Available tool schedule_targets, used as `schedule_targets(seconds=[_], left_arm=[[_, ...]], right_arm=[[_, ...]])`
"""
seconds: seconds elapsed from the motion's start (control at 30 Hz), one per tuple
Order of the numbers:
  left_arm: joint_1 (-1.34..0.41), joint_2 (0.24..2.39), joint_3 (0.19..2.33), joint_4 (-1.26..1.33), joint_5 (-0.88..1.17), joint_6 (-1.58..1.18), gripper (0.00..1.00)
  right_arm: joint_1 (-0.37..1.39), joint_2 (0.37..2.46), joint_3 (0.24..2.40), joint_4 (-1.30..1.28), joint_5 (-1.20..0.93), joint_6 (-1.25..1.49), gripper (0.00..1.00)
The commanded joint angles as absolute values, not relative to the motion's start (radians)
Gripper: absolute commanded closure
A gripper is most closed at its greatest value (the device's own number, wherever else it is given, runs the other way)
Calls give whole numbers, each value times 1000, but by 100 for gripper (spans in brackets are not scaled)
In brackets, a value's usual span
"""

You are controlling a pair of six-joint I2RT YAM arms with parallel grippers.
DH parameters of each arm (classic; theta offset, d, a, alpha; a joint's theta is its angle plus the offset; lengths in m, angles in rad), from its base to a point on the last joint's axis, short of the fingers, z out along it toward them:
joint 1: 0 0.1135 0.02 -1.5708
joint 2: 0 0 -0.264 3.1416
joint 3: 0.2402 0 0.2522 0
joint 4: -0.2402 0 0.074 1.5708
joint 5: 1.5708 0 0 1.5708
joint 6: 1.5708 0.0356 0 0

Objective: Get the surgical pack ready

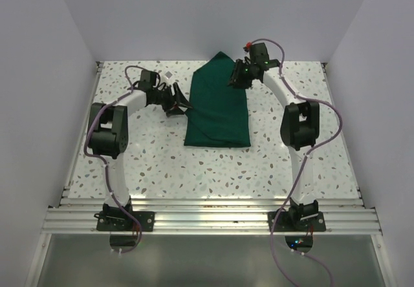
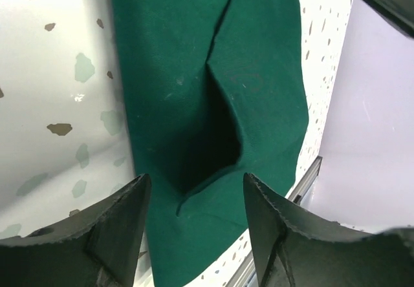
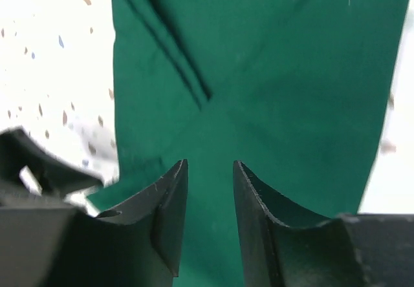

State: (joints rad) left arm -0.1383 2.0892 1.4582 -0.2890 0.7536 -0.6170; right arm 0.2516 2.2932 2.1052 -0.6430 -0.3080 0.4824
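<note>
Folded green drape (image 1: 218, 106) lies on table (image 1: 162, 164), centre toward far side. Far end pointed, near end square.
At drape's left edge: left gripper (image 1: 182, 108), jaws wide apart, gripping nothing. Pocket-like fold in cloth shows beyond fingers.
Over drape's far right part: right gripper (image 1: 234, 80), jaws narrowly apart, cloth below, diagonal crease ahead.

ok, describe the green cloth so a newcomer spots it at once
Start at the white speckled tabletop; look at its middle, towards the far edge. The dark green folded cloth drape lies there, between the black left claw and black right claw. Only soft, coloured item: square near end, pointed far end.
</note>
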Motion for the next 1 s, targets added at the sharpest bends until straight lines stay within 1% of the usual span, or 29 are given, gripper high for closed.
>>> schedule_targets(seconds=[0.0,0.1,0.13,0.17,0.2,0.23,0.3,0.33,0.5,0.53,0.63,0.77,0.83,0.87,0.9,0.93,0.97], left_arm=[[-138,2092,1465,-229,810,-629,38],[-138,2102,1462,-212,827,-640,54],[-138,2105,1463,-209,828,-643,63],[-138,2114,1465,-209,833,-641,67],[-138,2118,1468,-209,836,-643,70],[-138,2128,1468,-209,839,-641,76],[-138,2138,1471,-210,845,-641,81],[-138,2141,1473,-212,847,-641,85],[-138,2175,1477,-222,856,-644,91],[-138,2180,1477,-232,853,-640,94],[-138,2186,1477,-255,844,-620,99],[-135,2191,1485,-288,816,-594,100],[-133,2177,1494,-314,786,-569,100],[-132,2171,1505,-321,747,-557,97],[-129,2166,1515,-337,733,-551,86],[-127,2158,1528,-344,720,-548,79],[-126,2155,1560,-353,685,-542,70]], right_arm=[[245,2365,2215,-529,-321,517,63],[241,2442,2298,-509,-318,522,64],[242,2454,2309,-499,-316,526,65],[241,2480,2315,-479,-316,532,68],[239,2493,2325,-445,-319,549,72],[235,2505,2333,-433,-321,561,79],[229,2546,2351,-399,-310,610,93],[218,2565,2359,-385,-314,632,93],[190,2649,2404,-383,-273,713,95],[175,2652,2399,-383,-247,719,95],[143,2655,2382,-397,-190,729,95],[103,2668,2416,-405,-207,735,94],[103,2663,2434,-400,-221,724,92],[103,2658,2448,-396,-236,718,89],[104,2655,2450,-394,-241,718,86],[106,2640,2448,-396,-239,718,82],[104,2631,2436,-387,-238,721,71]])
